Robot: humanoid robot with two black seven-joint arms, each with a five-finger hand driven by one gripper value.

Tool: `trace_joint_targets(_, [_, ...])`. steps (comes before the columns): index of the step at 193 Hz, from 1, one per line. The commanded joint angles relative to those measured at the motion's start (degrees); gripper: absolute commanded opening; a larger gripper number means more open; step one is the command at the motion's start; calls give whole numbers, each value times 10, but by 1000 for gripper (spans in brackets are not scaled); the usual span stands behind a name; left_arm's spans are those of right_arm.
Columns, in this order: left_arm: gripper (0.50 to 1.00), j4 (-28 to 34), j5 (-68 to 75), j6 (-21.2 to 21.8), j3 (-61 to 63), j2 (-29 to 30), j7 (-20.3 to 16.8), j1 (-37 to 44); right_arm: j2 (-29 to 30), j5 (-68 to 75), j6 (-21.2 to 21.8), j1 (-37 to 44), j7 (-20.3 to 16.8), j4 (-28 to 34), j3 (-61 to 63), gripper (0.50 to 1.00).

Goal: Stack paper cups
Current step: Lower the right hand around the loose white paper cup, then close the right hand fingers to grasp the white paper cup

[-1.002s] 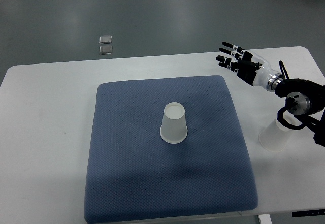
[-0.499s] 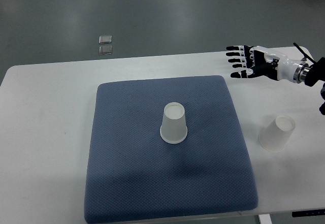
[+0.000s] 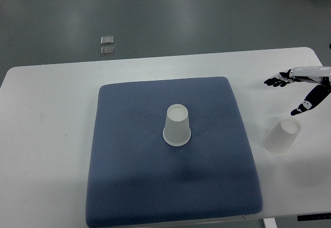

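A white paper cup [image 3: 177, 125] stands upside down in the middle of the blue mat [image 3: 134, 186]. A second white paper cup [image 3: 282, 135] stands upside down on the white table to the right of the mat. My right hand [image 3: 294, 92] comes in from the right edge, just above and behind that second cup. Its fingers are spread and hold nothing. The thumb tip is close to the cup's top without touching it. The left arm is out of view.
The white table [image 3: 51, 135] runs on past the cup on the right and ends at the picture's bottom edge. Two small square plates [image 3: 107, 45] lie on the grey floor beyond the table.
My right hand has pulled back to the right and come down nearer the right cup, turning so the fingers point left. Both cups stay in place.
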Motion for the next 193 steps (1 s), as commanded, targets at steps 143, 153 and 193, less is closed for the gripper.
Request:
trace_joint_targets(143, [1000, 0, 0, 0, 0, 0, 0, 0, -27, -74, -225, -23, 25, 62, -153, 901])
trace_joint_targets(153, [1000, 0, 0, 0, 1, 0, 0, 0, -25, -74, -225, -24, 25, 62, -153, 901])
trace_joint_targets(193, [1000, 0, 0, 0, 1, 0, 0, 0, -24, -74, -226, -25, 20, 61, -152, 797])
